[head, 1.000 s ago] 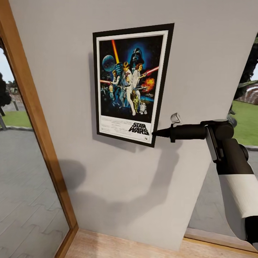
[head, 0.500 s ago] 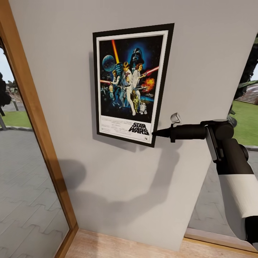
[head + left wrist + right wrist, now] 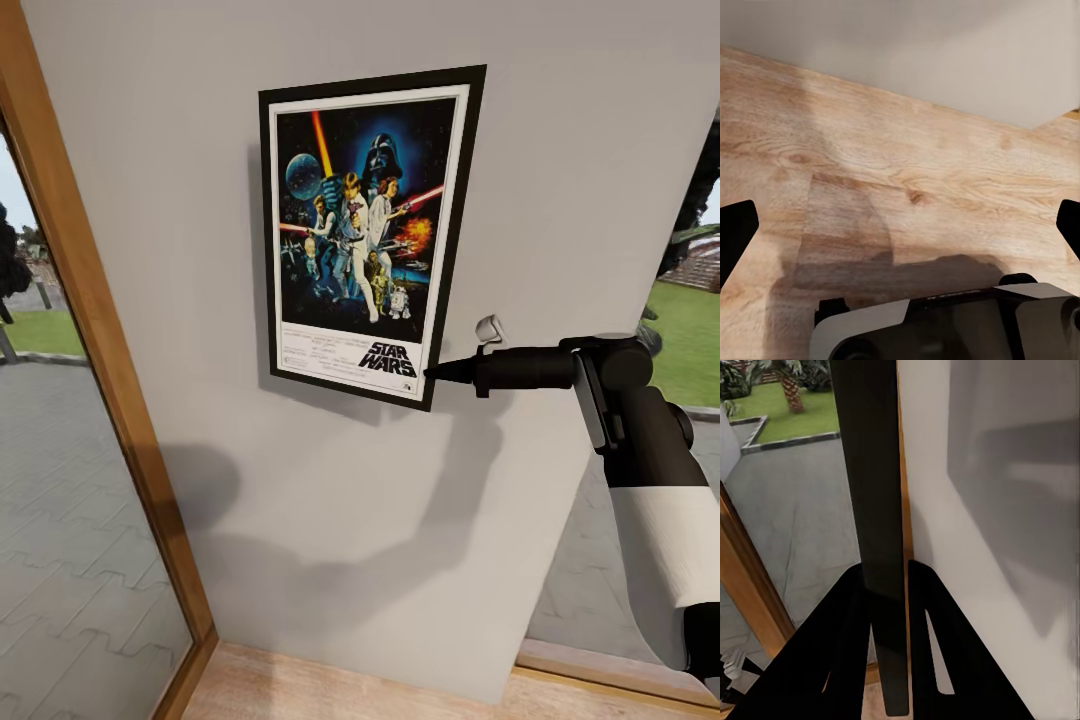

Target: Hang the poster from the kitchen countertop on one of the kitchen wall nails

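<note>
My right pincer [image 3: 432,373] reaches in from the right at the end of my black and white arm, and its tips are pinching the lower right corner of the poster [image 3: 365,230]. The poster is held a little in front of the light-grey wall [image 3: 560,180], upright but slightly tilted, its top edge higher at the right than at the left; its black frame, white border, colourful figures on dark blue and black title all face me. A shadow falls on the wall just left of and under the frame, and the shadow of my arm spreads over the wall below it. From the right wrist view I look along the poster [image 3: 870,510] edge-on: it runs as a dark strip between my two black fingers [image 3: 844,645], which press on it from both sides, with the wall [image 3: 1005,472] close beside it. A wooden window frame [image 3: 90,300] borders the wall on the left, with paving and grass outside, and another window opening lies to the right of the wall. Pale wood floor [image 3: 330,690] runs along the base of the wall. My left pincer [image 3: 900,229] hangs spread wide over the wood floor [image 3: 907,172], its dark fingertips [image 3: 735,232] far apart and holding nothing.
</note>
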You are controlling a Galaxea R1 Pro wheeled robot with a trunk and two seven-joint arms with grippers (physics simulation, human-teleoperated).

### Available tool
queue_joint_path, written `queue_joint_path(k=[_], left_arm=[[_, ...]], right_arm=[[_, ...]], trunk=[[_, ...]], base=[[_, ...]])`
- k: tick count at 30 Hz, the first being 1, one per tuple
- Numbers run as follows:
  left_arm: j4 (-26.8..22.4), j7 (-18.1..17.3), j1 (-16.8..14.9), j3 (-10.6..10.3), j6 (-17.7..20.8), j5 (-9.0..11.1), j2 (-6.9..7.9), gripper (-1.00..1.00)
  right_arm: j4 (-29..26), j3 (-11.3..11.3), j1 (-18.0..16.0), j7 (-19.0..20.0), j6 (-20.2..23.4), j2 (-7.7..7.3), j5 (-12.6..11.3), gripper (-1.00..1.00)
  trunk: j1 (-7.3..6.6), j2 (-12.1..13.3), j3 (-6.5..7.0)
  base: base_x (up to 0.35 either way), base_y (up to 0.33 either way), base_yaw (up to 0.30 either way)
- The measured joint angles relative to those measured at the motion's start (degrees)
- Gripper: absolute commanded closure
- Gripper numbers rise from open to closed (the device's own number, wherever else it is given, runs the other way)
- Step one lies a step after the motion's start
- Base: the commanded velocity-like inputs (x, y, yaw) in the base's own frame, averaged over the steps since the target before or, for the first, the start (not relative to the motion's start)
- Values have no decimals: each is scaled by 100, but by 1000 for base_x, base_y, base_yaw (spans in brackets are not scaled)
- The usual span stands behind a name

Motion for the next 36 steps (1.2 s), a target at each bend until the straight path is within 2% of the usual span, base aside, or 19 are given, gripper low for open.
queue_joint_path(k=[36], left_arm=[[0,0,0,0,0,0,0,-100]], right_arm=[[0,0,0,0,0,0,1,100]], trunk=[[1,1,0]], base=[[26,0,0]])
